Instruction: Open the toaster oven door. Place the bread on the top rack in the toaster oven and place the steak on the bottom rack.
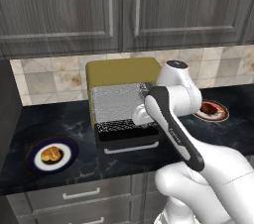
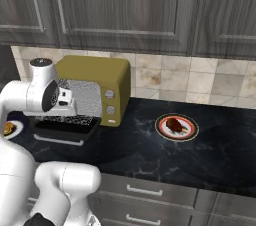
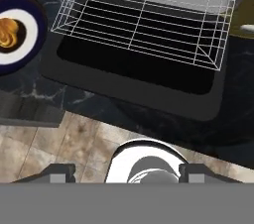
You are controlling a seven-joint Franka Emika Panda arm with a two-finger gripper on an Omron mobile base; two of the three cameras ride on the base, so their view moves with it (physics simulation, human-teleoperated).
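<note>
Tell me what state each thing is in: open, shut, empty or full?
Olive-yellow boxy toaster oven: open, nothing on its racks.
Black glass oven door: folded down flat.
Grey wire rack: pulled out over the door, bare.
Golden-brown bread roll: on the blue-rimmed plate, not yet moved.
Dark steak: on the red-rimmed plate, not yet moved.
Two-finger gripper: open, empty.

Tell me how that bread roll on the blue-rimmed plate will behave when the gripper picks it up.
The bread looks rounded and knotted, so it may roll or slip sideways if pinched off-centre. It seems small beside its plate, so it is probably light. Its crust looks soft-baked, so a hard squeeze would likely dent it; a gentle grip seems safer.
</note>
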